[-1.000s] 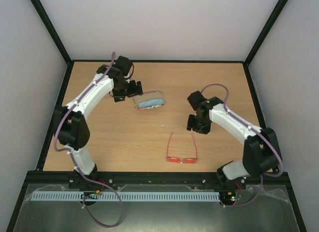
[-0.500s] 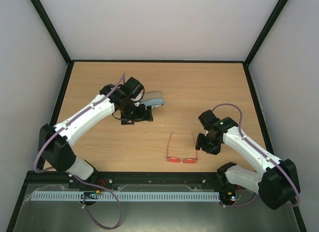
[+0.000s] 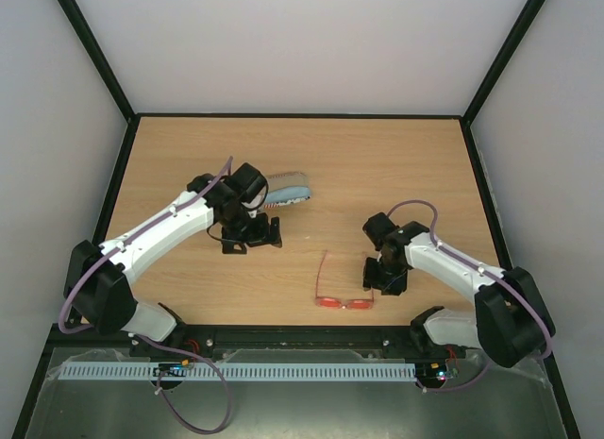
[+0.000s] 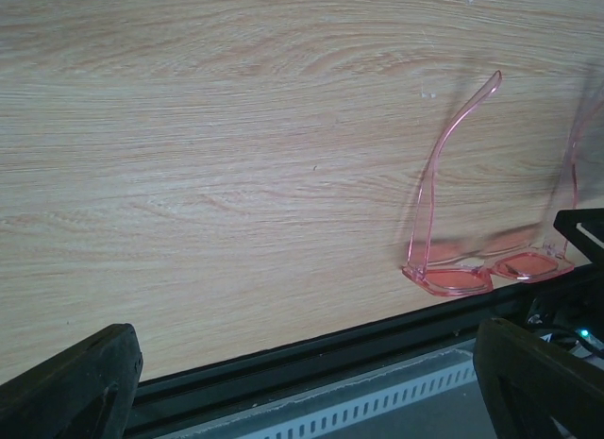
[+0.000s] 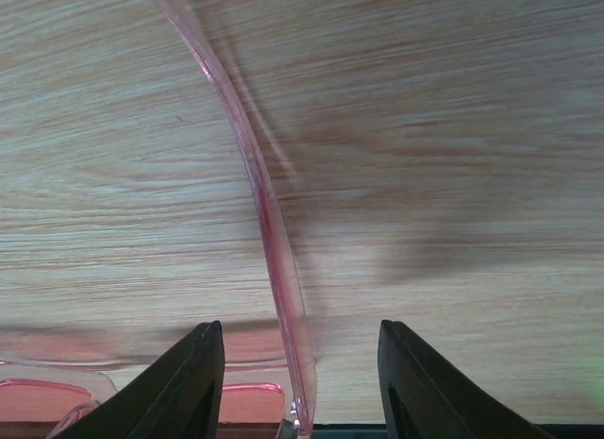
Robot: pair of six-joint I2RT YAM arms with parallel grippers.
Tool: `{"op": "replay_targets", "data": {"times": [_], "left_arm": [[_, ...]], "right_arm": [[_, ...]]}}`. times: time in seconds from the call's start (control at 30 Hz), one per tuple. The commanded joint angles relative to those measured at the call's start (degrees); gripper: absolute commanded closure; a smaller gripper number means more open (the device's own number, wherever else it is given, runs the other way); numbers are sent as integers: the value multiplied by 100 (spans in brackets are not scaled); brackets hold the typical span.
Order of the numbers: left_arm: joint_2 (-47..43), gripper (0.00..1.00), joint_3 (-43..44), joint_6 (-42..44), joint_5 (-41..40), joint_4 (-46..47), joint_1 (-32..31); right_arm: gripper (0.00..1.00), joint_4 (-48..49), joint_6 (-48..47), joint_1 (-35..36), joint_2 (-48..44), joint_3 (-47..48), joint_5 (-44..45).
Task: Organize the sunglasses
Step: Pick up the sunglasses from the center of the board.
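Note:
The sunglasses (image 3: 344, 303), with a thin red-orange frame and red lenses, lie unfolded near the table's front edge, temple arms pointing away from me. My right gripper (image 3: 379, 280) sits low over the right temple arm. In the right wrist view that temple (image 5: 269, 222) runs between my fingers (image 5: 189, 382) with a gap on both sides, so the right gripper (image 5: 297, 330) is open and grips nothing. My left gripper (image 3: 250, 239) hovers left of the glasses, wide open and empty. The left wrist view shows the sunglasses (image 4: 453, 277) to the right of the left gripper (image 4: 304, 363).
An oblong case (image 3: 286, 191) with a light-blue top lies just behind the left gripper. The black front rail (image 4: 283, 359) runs close to the lenses. Enclosure walls (image 3: 109, 175) border the wooden table (image 3: 396, 165).
The left gripper has left the case and come toward the front and centre. The right arm swung down and forward until its gripper straddles the right temple arm.

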Motion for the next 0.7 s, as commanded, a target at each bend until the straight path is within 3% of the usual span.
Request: {"op": "replay_targets", "data": {"times": [0.0,0.3,0.47,0.57,0.67], "left_arm": [[-131,1,-32,-94,89,82,-34],[-143,1,-14,-73,227,119,-41],[-99,1,136,60,308,9,-51],[-76,1,180,78,354,-10,-59],[-84,1,200,80,409,-8,-69]], "right_arm": [[55,58,114,172,184,-125,43],[66,230,149,286,391,-331,164],[80,245,166,301,389,-299,266],[93,211,160,305,390,-170,353],[98,115,119,305,390,96,427]]}}
